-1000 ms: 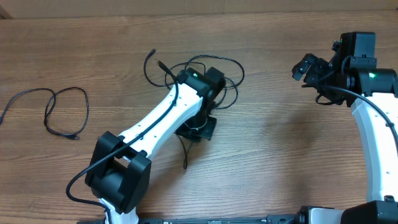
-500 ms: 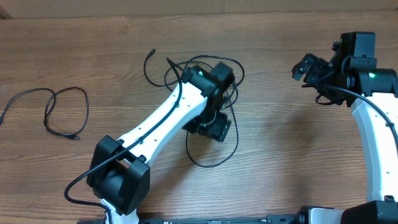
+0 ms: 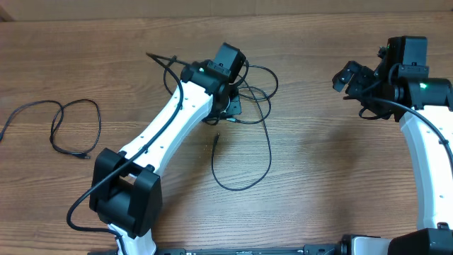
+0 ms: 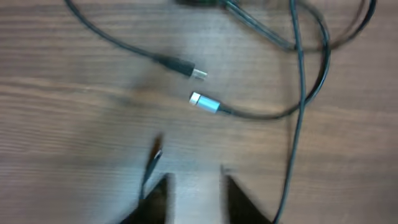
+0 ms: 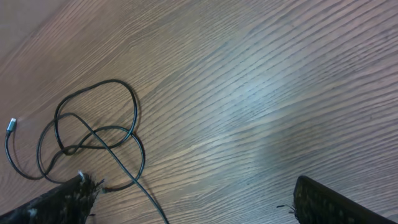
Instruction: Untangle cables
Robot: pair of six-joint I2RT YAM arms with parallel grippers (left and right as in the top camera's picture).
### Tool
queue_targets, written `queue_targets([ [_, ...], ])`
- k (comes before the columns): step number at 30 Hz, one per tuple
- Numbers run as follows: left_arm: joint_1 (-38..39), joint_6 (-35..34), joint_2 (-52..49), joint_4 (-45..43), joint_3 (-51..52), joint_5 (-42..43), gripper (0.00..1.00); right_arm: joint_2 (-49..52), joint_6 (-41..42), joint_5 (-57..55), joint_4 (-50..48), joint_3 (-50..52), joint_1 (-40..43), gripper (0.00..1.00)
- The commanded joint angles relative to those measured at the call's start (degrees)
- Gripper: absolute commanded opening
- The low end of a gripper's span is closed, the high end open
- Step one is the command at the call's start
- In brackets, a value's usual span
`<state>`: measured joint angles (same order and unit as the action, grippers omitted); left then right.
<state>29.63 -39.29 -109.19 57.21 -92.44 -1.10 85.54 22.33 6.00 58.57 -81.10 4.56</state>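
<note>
target: tangle of thin black flexible cables [image 3: 251,92] on wooden table [image 3: 318,177] | left end effector [image 4: 193,182]: narrow gap, holds nothing | silver-tipped plug [image 4: 204,103] just ahead of it, long axis crosswise | right end effector [image 5: 193,199]: wide, empty, well apart; left is nearer

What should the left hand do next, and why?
Probably move the left gripper forward and close on the silver plug: its jaws stand open and empty, and that loose end lies ahead, likely easy to pull from the cables.
</note>
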Motion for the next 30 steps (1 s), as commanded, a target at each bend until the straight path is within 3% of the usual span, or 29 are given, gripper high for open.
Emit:
queue_targets([
  [1, 0.3, -10.9, -0.2, -6.2, 4.9, -2.3, 0.43, -0.2, 0.2, 0.0, -0.1, 0.1, 0.1, 1.0],
  [7, -0.2, -20.5, -0.2, -18.3, 13.2, -7.5, 0.31, -0.2, 0.2, 0.0, -0.1, 0.1, 0.1, 1.0],
  [8, -0.2, -22.8, -0.2, -19.5, 14.4, -9.0, 0.33, -0.2, 0.2, 0.0, -0.1, 0.1, 0.1, 1.0],
  [9, -0.2, -25.0, -0.2, -20.4, 15.3, -10.3, 0.46, -0.2, 0.2, 0.0, -0.1, 0.1, 0.1, 1.0],
  [11, -0.2, -27.2, -0.2, -21.7, 16.1, -12.5, 0.5, -0.2, 0.2, 0.0, -0.1, 0.1, 0.1, 1.0],
  [22, -0.4, -27.2, -5.7, -31.9, 17.3, -13.0, 0.52, -0.2, 0.2, 0.0, -0.1, 0.1, 0.1, 1.0],
  [30, -1.2, -27.2, -7.7, -32.4, 17.3, -13.3, 0.53, -0.2, 0.2, 0.0, -0.1, 0.1, 0.1, 1.0],
])
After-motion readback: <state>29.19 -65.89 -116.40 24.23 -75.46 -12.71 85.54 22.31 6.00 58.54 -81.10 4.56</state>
